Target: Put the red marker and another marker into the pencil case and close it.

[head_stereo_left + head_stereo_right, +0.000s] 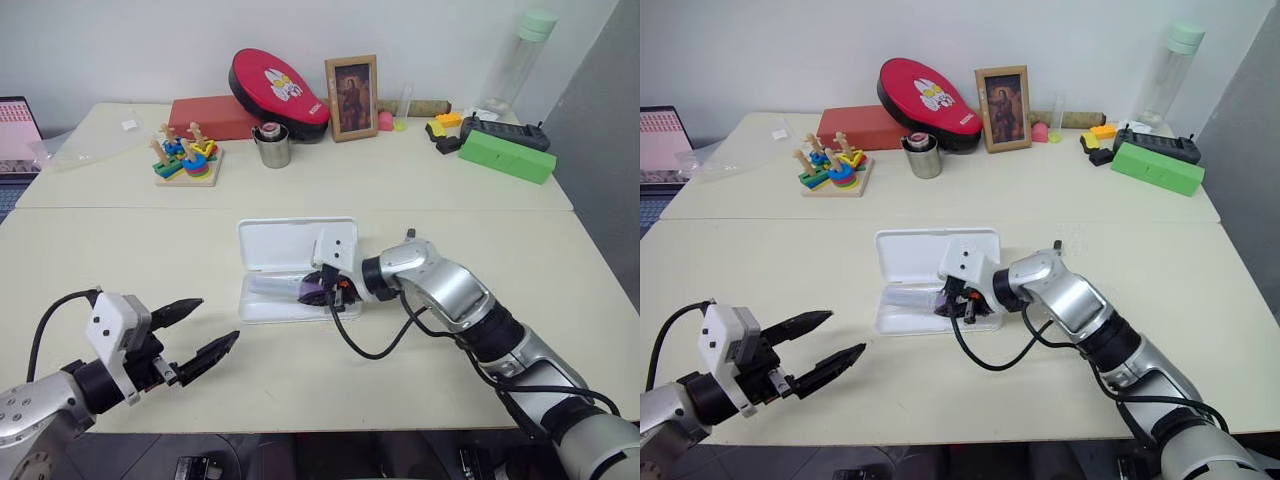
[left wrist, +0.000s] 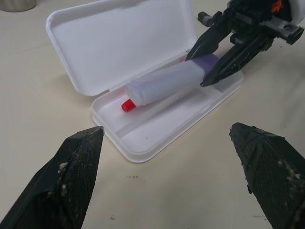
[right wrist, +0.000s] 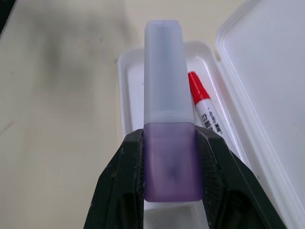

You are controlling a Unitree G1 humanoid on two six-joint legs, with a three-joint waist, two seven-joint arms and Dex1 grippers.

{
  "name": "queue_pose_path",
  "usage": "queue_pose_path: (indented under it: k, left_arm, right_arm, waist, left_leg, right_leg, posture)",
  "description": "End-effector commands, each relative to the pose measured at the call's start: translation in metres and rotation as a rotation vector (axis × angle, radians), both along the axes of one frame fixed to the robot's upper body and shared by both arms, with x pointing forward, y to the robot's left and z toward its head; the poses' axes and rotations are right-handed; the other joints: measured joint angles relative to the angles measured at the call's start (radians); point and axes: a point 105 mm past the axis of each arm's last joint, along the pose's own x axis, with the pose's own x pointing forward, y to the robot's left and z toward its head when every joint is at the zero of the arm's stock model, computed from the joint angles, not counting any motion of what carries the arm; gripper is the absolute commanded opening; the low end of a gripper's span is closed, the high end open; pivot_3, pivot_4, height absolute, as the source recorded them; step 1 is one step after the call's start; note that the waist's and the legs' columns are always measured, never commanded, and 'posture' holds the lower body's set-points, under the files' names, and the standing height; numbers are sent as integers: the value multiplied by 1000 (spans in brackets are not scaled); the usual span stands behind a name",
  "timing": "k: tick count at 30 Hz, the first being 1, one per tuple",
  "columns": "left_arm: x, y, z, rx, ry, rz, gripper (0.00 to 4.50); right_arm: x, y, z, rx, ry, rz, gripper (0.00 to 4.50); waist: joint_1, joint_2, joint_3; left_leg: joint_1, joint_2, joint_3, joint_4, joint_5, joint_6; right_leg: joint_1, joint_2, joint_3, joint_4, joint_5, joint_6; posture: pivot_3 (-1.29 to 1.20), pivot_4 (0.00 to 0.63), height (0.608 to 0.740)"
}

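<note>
We see the pencil case point(image 1: 285, 245) lying open on the cream surface point(image 1: 120, 270), its lid tipped back and its shallow tray facing up. The red marker point(image 3: 202, 107) already lies in the tray, along the side nearest the lid hinge, red cap visible. Our right hand point(image 1: 322, 288) reaches in from the right over the tray, its two black fingers point(image 3: 119, 186) clamped on the purple cap of the short purple marker point(image 3: 167, 143); the marker's frosted clear body points away from the hand, over the tray, just beside the red marker. Whether the purple marker touches the tray floor we cannot tell. Our left hand point(image 1: 198, 335) hovers above the surface, well apart from the case on its left, fingers spread wide with nothing between them.
</note>
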Motion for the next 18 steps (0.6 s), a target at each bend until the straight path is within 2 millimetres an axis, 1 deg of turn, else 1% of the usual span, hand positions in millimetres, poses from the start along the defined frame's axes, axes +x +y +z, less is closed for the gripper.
queue_pose_path:
  k: [1,6,10,12,13,14,15,17,18]
  left_arm:
    - [-1,-5,9,4,-43,-9,4500]
    - [3,-7,11,3,-51,-13,4500]
    - [6,-8,11,1,-52,-16,4500]
    - [7,-10,11,-1,-55,-20,4500]
    - [8,-11,12,-2,-60,-24,4500]
    - [10,-12,12,-3,-62,-27,4500]
    - [11,-13,12,-2,-64,-30,4500]
    - [13,-14,13,-2,-67,-40,4500]
    - [14,-15,13,-1,-68,-45,4500]
  right_arm:
    - [-3,8,5,0,-47,46,1115]
    - [-6,12,-1,-22,-63,65,1115]
    - [-5,13,0,-23,-77,74,1115]
    - [-5,13,1,-22,-83,75,1815]
    - [-4,13,4,-13,-90,74,1878]
    - [-4,13,7,-2,-96,76,2297]
    - [-3,14,12,24,-103,79,2331]
    - [-1,15,20,53,-109,75,2940]
    - [0,15,23,59,-115,74,3081]
  waist:
    - [-1,0,0]
    - [-1,0,0]
    - [-2,0,0]
    - [-2,0,0]
    - [-1,0,0]
    - [-2,0,0]
    - [-1,0,0]
    - [-2,0,0]
    - [-2,0,0]
  left_leg:
    - [0,0,0,0,0,0]
    - [0,0,0,0,0,0]
    - [0,0,0,0,0,0]
    - [0,0,0,0,0,0]
    - [0,0,0,0,0,0]
    - [0,0,0,0,0,0]
    - [0,0,0,0,0,0]
    - [0,0,0,0,0,0]
    - [0,0,0,0,0,0]
  right_leg:
    - [0,0,0,0,0,0]
    - [0,0,0,0,0,0]
    - [0,0,0,0,0,0]
    - [0,0,0,0,0,0]
    - [0,0,0,0,0,0]
    - [0,0,0,0,0,0]
    - [0,0,0,0,0,0]
    - [0,0,0,0,0,0]
    - [0,0,0,0,0,0]
  posture:
    - [0,150,740]
    - [0,150,740]
    - [0,150,740]
    - [0,150,740]
    - [0,150,740]
    - [0,150,740]
    - [0,150,740]
    - [0,150,740]
    - [0,150,740]
